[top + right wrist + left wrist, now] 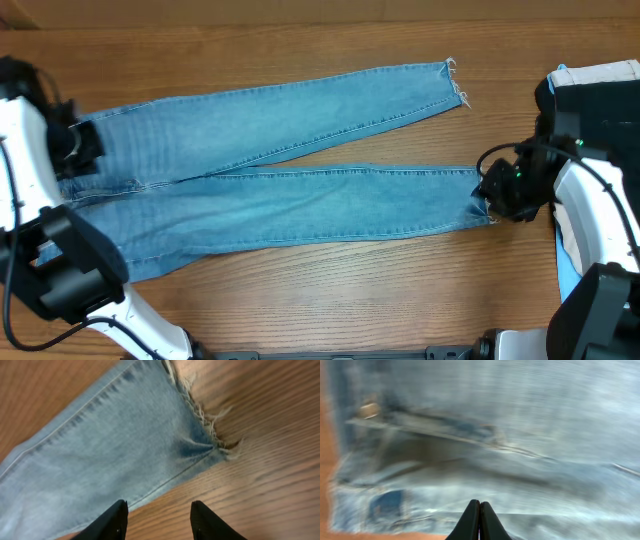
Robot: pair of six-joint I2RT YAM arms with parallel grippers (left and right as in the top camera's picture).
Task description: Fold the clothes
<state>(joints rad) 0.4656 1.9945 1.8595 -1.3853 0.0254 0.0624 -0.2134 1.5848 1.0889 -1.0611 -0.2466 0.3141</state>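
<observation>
The light-blue jeans [300, 200] lie flat on the wooden table, waist at the left, both legs running right. The upper leg ends in a frayed hem [455, 85], the lower leg in a frayed hem [485, 200]. My left gripper [78, 148] is over the waist area. In the blurred left wrist view its fingers [480, 504] are shut together well above the denim [520, 425], with no cloth seen between them. My right gripper [495, 195] is at the lower leg's hem. It is open [159, 507], its fingers straddling bare wood beside the frayed hem corner [210, 442].
A pile of white and light-blue cloth [600, 75] lies at the right edge of the table, behind the right arm. Bare wood [350, 290] runs along the front below the jeans. The left arm's base [70, 270] covers the lower left of the waist.
</observation>
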